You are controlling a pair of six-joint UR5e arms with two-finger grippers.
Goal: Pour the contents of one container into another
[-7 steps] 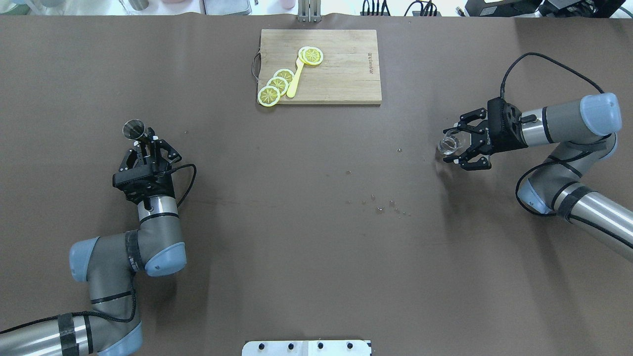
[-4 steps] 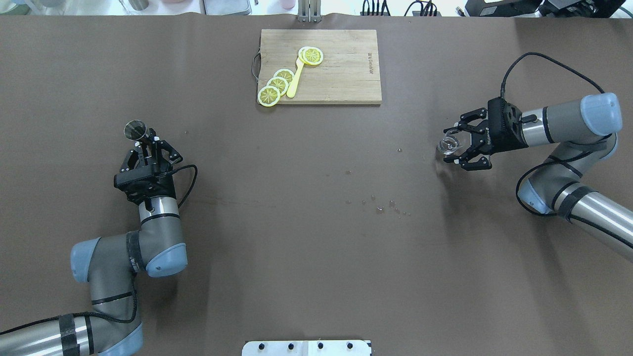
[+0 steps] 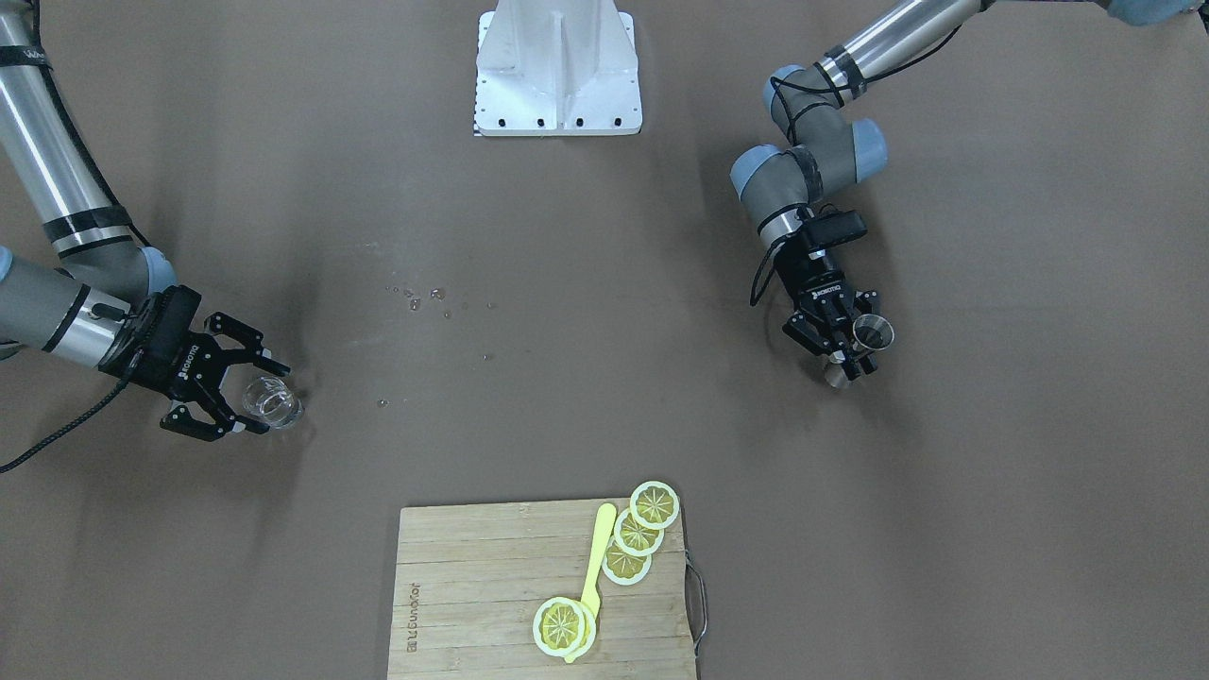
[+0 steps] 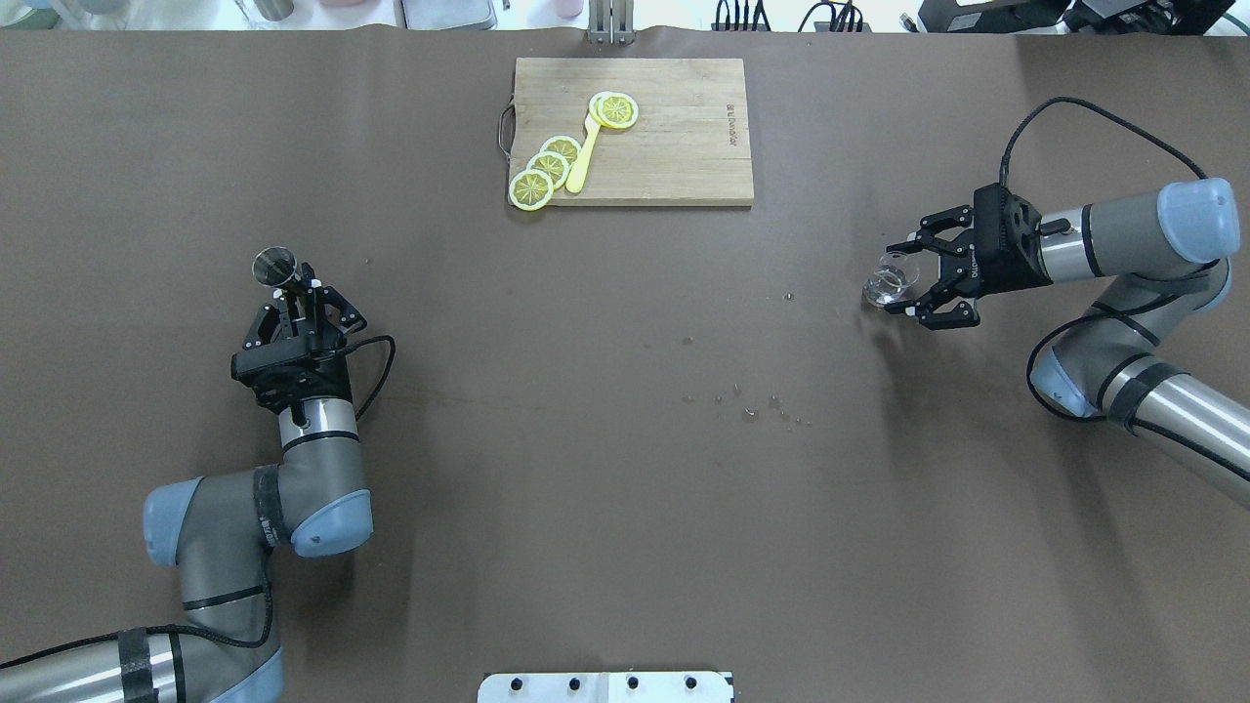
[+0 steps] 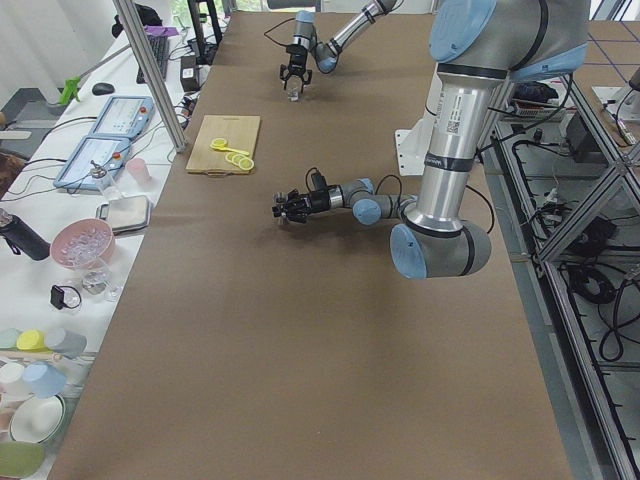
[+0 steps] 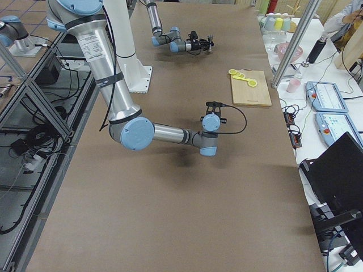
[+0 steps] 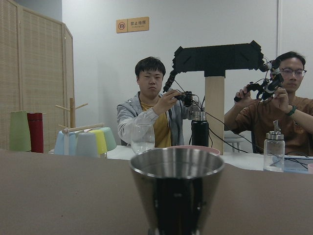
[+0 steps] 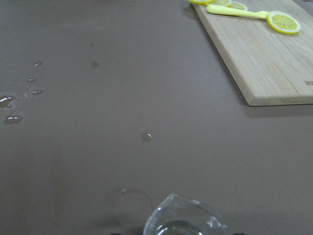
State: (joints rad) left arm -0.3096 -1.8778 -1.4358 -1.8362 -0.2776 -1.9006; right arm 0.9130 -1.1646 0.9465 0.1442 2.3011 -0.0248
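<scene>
With the glass cup (image 4: 887, 283) released from the right gripper (image 4: 905, 279) out right and the jigger (image 4: 273, 265) pinched in the left gripper (image 4: 297, 285) way out left, back the right gripper away from the cup slowly, keep jigger upright

Shiny steel jigger (image 7: 176, 196), clear glass cup (image 4: 887, 283), matt wooden board (image 4: 674, 146)

A brown-covered table (image 4: 605, 508) fills the middle of the room under even light. Beside it runs a white side bench (image 5: 50, 200) (crowded with bowls (image 5: 82, 240)), behind aluminium frame posts (image 5: 156, 85). Beyond stand a plain white wall (image 7: 98, 63) bearing a small sign (image 7: 132, 24) and a slatted wooden screen (image 7: 32, 78). The floor (image 6: 25, 5) is tiled.
</scene>
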